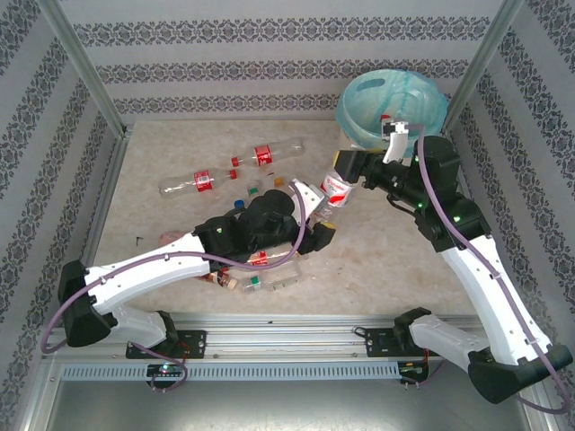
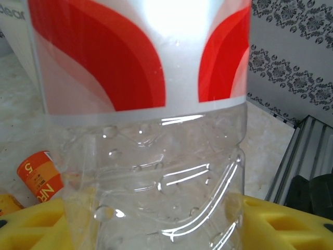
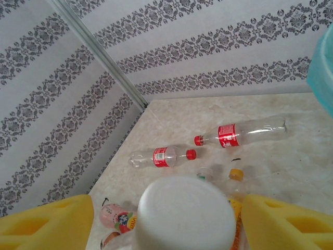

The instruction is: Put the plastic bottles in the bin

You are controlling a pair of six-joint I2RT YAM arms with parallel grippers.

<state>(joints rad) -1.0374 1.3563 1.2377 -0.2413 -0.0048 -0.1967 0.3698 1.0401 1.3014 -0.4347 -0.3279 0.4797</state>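
A: Left gripper [image 1: 319,215], state?
B: Closed on the bottle [image 1: 336,189], pads against the clear body just below the red-and-white label. Held up off the tabletop [image 1: 180,144], tipped toward the right arm.

A: Why hold it up there?
B: Looks like a handover. Bin [image 1: 359,103] sits in the far right corner, probably out of easy reach for the left arm. Just behind the right gripper [image 1: 346,172] though.

A: Right one clamped?
B: No. Spread around the bottle's white round end, with a clear gap on one side in the right wrist view. Straddling, not gripping.

A: Rest of the bottles [image 1: 265,154]?
B: Two lying flat on the far side of the tabletop, red labels and red caps, well apart from the bin. More bunched under the left arm near the front, partly hidden, so no count.

A: Anything inside the bin?
B: Can't tell. Teal liner and a blur.

A: Next move?
B: Likely release left just as right closes, then swing over the rim. Could drop if released before the right grip is firm.
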